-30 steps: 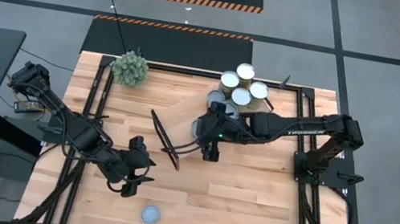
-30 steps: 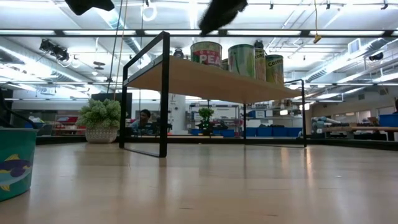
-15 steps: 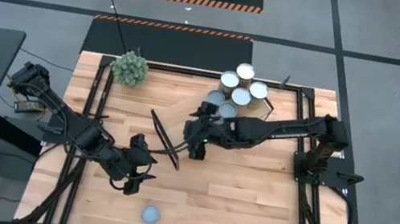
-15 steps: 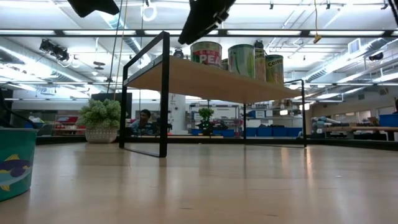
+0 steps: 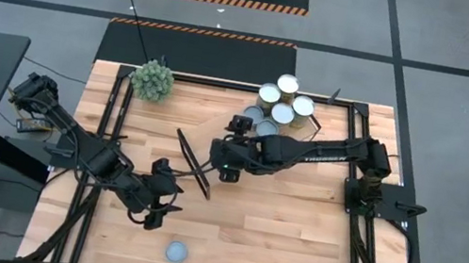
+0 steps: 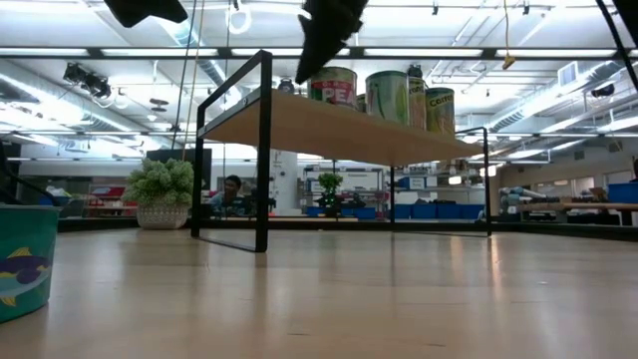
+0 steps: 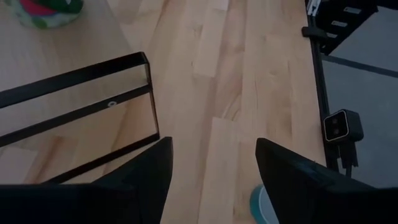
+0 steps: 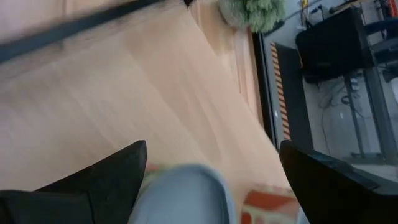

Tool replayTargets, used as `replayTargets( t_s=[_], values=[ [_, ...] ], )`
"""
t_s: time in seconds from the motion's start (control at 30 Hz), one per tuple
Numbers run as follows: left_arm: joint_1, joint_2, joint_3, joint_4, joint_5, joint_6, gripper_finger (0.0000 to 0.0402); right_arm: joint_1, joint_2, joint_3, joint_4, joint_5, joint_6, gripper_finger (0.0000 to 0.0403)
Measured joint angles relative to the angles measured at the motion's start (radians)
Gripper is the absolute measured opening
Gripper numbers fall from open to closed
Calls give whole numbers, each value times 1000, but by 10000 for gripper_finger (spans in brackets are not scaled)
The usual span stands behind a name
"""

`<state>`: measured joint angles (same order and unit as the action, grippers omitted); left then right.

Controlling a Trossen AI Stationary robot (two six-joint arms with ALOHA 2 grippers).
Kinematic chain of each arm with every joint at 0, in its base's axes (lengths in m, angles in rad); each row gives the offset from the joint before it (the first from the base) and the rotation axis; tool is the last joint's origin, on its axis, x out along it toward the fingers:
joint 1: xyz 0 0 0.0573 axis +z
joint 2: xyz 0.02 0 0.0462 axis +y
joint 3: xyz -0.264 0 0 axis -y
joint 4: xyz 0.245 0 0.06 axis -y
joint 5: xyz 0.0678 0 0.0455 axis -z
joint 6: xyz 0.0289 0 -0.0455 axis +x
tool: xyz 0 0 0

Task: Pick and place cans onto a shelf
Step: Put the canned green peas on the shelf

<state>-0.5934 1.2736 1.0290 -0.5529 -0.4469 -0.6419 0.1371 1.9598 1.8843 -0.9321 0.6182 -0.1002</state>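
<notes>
The light-wood shelf with black end frames stands slantwise mid-table; it also shows in the low view. Several cans stand clustered on its far right part, and they show in the low view too. One blue-grey-topped can stands on the table near the front edge; its teal side shows in the low view. My right gripper hovers open over the shelf's left part. A blurred blue-grey can top shows between its fingers, apart from both. My left gripper is open and empty above the table, left of the shelf's end frame.
A green bushy plant ball sits at the table's far left corner. Black rails run along the table's sides. Bare tabletop lies at the near right. A person shows far off in the room behind.
My right gripper has gone toward the table's left edge, along the shelf away from the can cluster, and has tipped to point more steeply down. The cans and the shelf have stayed where they were.
</notes>
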Motion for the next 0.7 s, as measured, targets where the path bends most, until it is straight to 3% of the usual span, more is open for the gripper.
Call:
replayTargets(
  t_s=[0.43,0.7],
  values=[
    [0,0,0,2,2,-1,236,-10,-3,-2,-170,21,67,375],
    [0,0,0,13,113,-10,236,3,-20,-2,-179,80,84,374]
  ],
)
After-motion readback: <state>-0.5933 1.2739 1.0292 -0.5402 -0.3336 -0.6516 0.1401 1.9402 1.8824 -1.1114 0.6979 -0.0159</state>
